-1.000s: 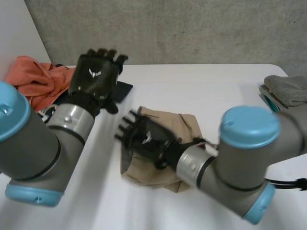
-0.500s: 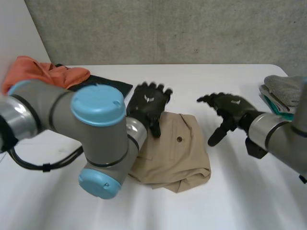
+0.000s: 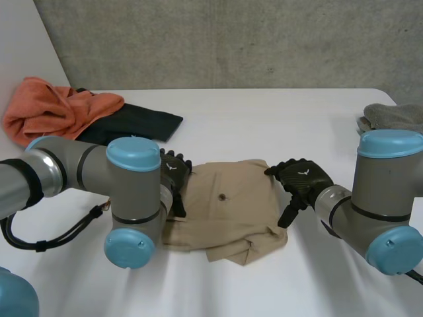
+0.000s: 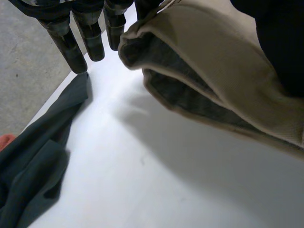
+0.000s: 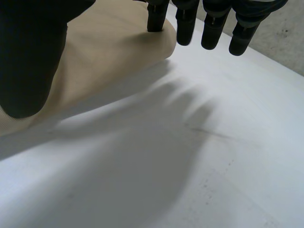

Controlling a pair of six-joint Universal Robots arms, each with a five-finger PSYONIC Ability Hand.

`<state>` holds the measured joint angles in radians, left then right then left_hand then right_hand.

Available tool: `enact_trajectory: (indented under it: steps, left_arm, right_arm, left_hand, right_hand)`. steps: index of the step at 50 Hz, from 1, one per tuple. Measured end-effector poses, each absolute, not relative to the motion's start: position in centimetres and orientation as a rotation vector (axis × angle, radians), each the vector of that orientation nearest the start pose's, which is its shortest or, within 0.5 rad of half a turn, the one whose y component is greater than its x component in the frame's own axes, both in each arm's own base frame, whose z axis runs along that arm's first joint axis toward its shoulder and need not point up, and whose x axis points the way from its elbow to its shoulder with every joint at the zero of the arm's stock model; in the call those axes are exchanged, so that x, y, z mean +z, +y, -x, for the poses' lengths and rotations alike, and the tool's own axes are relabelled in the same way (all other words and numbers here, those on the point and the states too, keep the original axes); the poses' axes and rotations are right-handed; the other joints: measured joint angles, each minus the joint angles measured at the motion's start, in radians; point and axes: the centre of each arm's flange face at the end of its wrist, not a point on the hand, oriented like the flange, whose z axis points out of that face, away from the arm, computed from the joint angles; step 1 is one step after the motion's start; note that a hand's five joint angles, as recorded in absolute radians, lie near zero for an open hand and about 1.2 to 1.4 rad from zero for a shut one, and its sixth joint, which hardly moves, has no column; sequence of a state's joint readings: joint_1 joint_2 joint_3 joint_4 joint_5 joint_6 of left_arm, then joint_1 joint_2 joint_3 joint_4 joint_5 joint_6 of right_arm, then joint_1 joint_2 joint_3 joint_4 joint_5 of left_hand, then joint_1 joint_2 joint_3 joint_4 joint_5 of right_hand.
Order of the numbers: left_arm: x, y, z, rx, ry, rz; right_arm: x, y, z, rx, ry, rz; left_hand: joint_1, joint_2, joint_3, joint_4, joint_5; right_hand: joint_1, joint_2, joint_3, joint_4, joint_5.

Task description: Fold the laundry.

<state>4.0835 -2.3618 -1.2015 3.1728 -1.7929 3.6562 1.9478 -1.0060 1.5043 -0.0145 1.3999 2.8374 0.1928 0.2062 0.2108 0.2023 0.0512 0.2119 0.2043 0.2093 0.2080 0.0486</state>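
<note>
Far left on the counter (image 3: 264, 119) there's a crumpled orange cloth (image 3: 56, 109) with a dark cloth (image 3: 135, 122) spread just right of it. Neither looks folded, so I'd guess both are waiting their turn.

The left robot hand (image 3: 173, 173) sits at the left edge of the beige garment (image 3: 228, 205), which lies mid-counter on the near side. Its wrist view shows straight fingers (image 4: 76, 52), mostly over bare counter, and the garment's layered edge between them and the thumb. That reads as released, not clamping.

The garment is folded over into a rough rectangle, but its near edge is lumpy with a flap poking out, so I'd call this piece half done.

The right robot hand (image 3: 301, 179) is at the garment's right edge, also released, with one fingertip touching the cloth's corner.

Far right there's a grey stack (image 3: 396, 115) that looks already folded.
</note>
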Motion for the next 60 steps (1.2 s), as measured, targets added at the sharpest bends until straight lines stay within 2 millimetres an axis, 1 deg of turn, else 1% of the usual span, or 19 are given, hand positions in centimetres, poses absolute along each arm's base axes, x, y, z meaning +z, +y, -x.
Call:
enact_trajectory:
  steps: [7,13,14,15,17,18,20,23,24,25,27,30,34,39,43,47,56,58,60]
  left_arm:
    - [13.2,-27.0,33.9,-1.714,2.176,-1.21]
    - [17.5,-25.2,35.5,-1.894,2.139,-1.227]
    - [17.5,-25.2,35.5,-1.894,2.139,-1.227]
    - [19.5,-24.6,35.9,-1.977,2.125,-1.214]
    - [20.7,-24.2,36.0,-2.024,2.119,-1.204]
    - [22.3,-23.9,36.1,-2.093,2.109,-1.186]
    - [24.4,-23.4,36.1,-2.184,2.099,-1.164]
    - [26.7,-22.9,36.0,-2.289,2.091,-1.145]
    - [27.1,-22.8,36.0,-2.313,2.092,-1.144]
    - [28.0,-22.6,36.1,-2.36,2.096,-1.144]
    - [28.8,-22.4,36.1,-2.41,2.107,-1.153]
    - [29.9,-21.9,36.4,-2.49,2.161,-1.215]
    - [30.4,-21.1,36.9,-2.516,2.274,-1.393]
    - [30.2,-20.1,37.2,-2.444,2.398,-1.657]
    - [29.9,-19.7,37.3,-2.387,2.448,-1.786]
    - [29.7,-19.6,37.3,-2.369,2.457,-1.817]
    - [29.2,-19.8,37.4,-2.354,2.463,-1.806]
    - [29.1,-19.8,37.4,-2.349,2.466,-1.805]
    - [29.0,-19.8,37.4,-2.346,2.468,-1.804]
  right_arm:
    - [14.4,-28.0,-26.8,-1.554,2.323,0.971]
    - [16.5,-27.8,-26.9,-1.629,2.274,0.964]
    - [16.5,-27.8,-26.9,-1.629,2.274,0.964]
    - [18.1,-27.7,-26.9,-1.684,2.241,0.957]
    - [19.0,-27.5,-26.8,-1.715,2.222,0.953]
    - [20.3,-27.2,-26.7,-1.758,2.196,0.947]
    - [21.9,-26.4,-26.6,-1.808,2.162,0.941]
    - [23.0,-24.8,-26.7,-1.837,2.125,0.95]
    - [23.1,-24.5,-26.8,-1.837,2.12,0.954]
    - [23.1,-23.5,-27.0,-1.831,2.106,0.967]
    - [22.7,-22.2,-27.3,-1.809,2.094,0.992]
    - [20.8,-19.6,-28.0,-1.755,2.069,1.05]
    - [17.8,-17.0,-28.7,-1.728,2.037,1.107]
    - [14.6,-15.5,-29.3,-1.763,2.01,1.156]
    - [12.5,-15.6,-29.8,-1.809,1.991,1.207]
    - [11.1,-16.4,-30.4,-1.857,1.967,1.244]
    - [10.1,-18.7,-31.9,-1.984,1.882,1.237]
    - [10.1,-19.1,-32.2,-2.006,1.863,1.228]
    - [10.1,-19.7,-32.7,-2.029,1.842,1.214]
  left_hand:
    - [-0.004,0.0,0.0,-0.001,0.0]
    - [-0.004,0.0,0.0,-0.001,0.0]
    - [-0.004,0.0,0.0,-0.001,0.0]
    - [-0.004,0.0,0.0,-0.001,0.0]
    - [-0.004,0.0,0.0,-0.001,0.0]
    - [-0.004,0.0,0.0,-0.001,0.0]
    - [-0.004,0.0,0.0,-0.001,0.0]
    - [-0.004,0.0,0.0,-0.001,0.0]
    - [-0.004,0.0,0.0,-0.001,0.0]
    - [-0.004,0.0,0.0,-0.001,0.0]
    - [-0.004,0.0,0.0,-0.001,0.0]
    - [-0.004,0.0,0.0,-0.001,0.0]
    - [-0.004,0.0,0.0,-0.001,0.0]
    - [-0.004,0.0,0.0,-0.001,0.0]
    - [-0.004,0.0,0.0,-0.001,0.0]
    - [-0.004,0.0,0.0,-0.001,0.0]
    - [-0.004,0.0,0.0,-0.001,0.0]
    - [-0.004,0.0,0.0,-0.001,0.0]
    - [-0.004,0.0,0.0,-0.001,0.0]
  right_hand:
    - [-0.002,-0.001,0.0,0.0,0.0]
    - [-0.002,-0.001,0.0,0.0,0.0]
    - [-0.002,-0.001,0.0,0.0,0.0]
    - [-0.002,-0.001,0.0,0.0,0.0]
    - [-0.002,-0.001,0.0,0.0,0.0]
    - [-0.002,-0.001,0.0,0.0,0.0]
    - [-0.002,-0.001,0.0,0.0,0.0]
    - [-0.002,-0.001,0.0,0.0,0.0]
    - [-0.002,-0.001,0.0,0.0,0.0]
    - [-0.002,-0.001,0.0,0.0,0.0]
    - [-0.002,-0.001,0.0,0.0,0.0]
    - [-0.002,-0.001,0.0,0.0,0.0]
    - [-0.002,-0.001,0.0,0.0,0.0]
    - [-0.002,-0.001,0.0,0.0,0.0]
    - [-0.002,-0.001,0.0,0.0,0.0]
    - [-0.002,-0.001,0.0,0.0,0.0]
    - [0.025,0.035,0.032,0.035,0.025]
    - [0.093,0.108,0.102,0.104,0.092]
    - [0.265,0.255,0.249,0.25,0.2]
